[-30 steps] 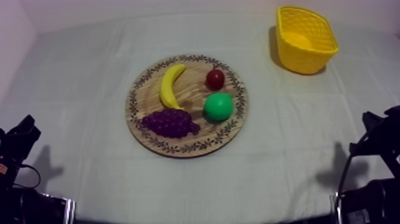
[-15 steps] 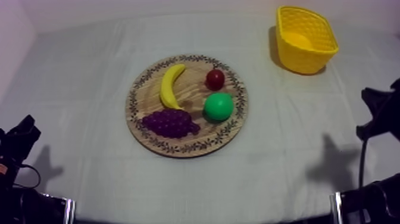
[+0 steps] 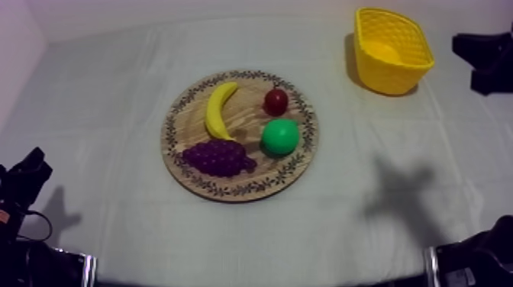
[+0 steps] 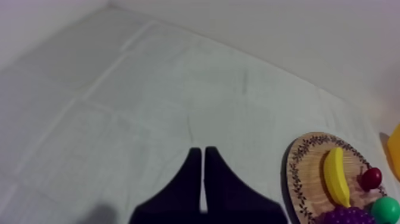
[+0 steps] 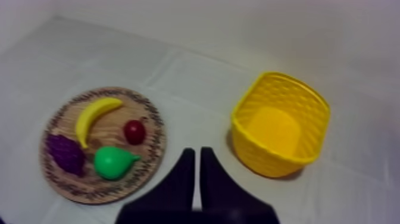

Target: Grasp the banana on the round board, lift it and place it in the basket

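The yellow banana [image 3: 219,109] lies on the upper left part of the round wooden board [image 3: 177,164], with the grapes touching its lower end. The yellow basket [image 3: 392,49] stands at the far right and holds nothing. My right arm [image 3: 481,55] hangs raised at the right edge, just right of the basket. From the right wrist, my right gripper [image 5: 195,152] is shut on nothing, high above the cloth between the board [image 5: 59,113] with the banana [image 5: 94,116] and the basket [image 5: 280,131]. My left gripper [image 4: 199,152] is shut on nothing, well left of the board [image 4: 303,173] and banana [image 4: 337,176].
Sharing the board are purple grapes [image 3: 217,156], a green pear [image 3: 280,137] and a small red fruit [image 3: 275,101], all close to the banana. My left arm [image 3: 27,175] rests low at the left edge. The right arm's shadow [image 3: 401,191] falls on the cloth.
My right arm has lifted from the lower right edge up to the far right beside the basket, and its shadow slid left. The left arm and the fruit stayed put.
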Robot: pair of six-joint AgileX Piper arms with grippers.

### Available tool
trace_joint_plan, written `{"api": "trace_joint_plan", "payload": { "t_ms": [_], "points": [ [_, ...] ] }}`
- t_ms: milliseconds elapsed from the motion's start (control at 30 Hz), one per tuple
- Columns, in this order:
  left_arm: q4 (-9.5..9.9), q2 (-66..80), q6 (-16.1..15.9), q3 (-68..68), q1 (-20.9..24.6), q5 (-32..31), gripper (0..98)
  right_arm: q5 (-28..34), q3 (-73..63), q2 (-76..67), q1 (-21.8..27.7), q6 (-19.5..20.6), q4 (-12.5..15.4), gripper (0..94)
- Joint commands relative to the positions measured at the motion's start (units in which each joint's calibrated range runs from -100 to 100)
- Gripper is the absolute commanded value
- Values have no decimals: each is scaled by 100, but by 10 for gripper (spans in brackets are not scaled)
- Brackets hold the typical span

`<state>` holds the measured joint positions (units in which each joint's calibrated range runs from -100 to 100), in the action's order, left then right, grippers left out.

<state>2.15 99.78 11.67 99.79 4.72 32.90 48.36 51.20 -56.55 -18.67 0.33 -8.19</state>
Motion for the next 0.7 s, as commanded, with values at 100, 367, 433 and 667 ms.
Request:
{"api": "trace_joint_plan", "payload": {
  "t_ms": [100, 367, 433, 667],
  "points": [
    [3, 5, -1, -1, 2, 0, 1, 542, -1118, 743, -906, 1159, -453, 22],
    [3, 5, -2, -1, 2, 0, 1, 1034, -1993, 1740, -1544, 1810, -757, 23],
    [3, 5, 0, -1, 2, 0, 1, 1115, -2252, 1976, -1642, 1872, -781, 24],
    [3, 5, 0, -1, 2, 0, 1, 1496, -3392, 2869, -1806, 1921, -677, 25]
  ]
}}
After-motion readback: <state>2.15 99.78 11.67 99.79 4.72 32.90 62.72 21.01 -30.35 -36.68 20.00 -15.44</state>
